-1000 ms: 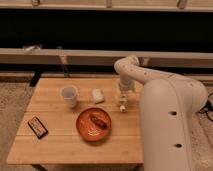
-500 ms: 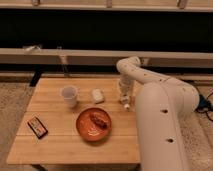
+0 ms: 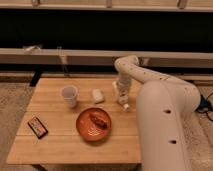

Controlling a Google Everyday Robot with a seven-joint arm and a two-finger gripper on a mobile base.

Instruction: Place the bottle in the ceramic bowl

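Note:
The bottle (image 3: 124, 103) is a small pale shape near the table's right edge, its whitish end pointing down and right. My gripper (image 3: 120, 94) comes down from the arm's bend right onto the bottle and hides its upper part. The ceramic bowl (image 3: 83, 128), orange-red and shallow, sits on the table to the front left of the gripper, about a bowl's width away. A brown lump (image 3: 100, 120) lies in it.
A white tapered cup (image 3: 69, 95) stands left of the gripper, with a small white rounded lump (image 3: 97, 95) between them. A dark flat packet (image 3: 38, 126) lies at the wooden table's (image 3: 60, 145) front left. My white arm body (image 3: 160, 125) covers the table's right side.
The arm body has hardly moved and fills about as much of the right side. The gripper has stayed at the bottle, shifting only slightly. The bowl, cup and lump have not moved.

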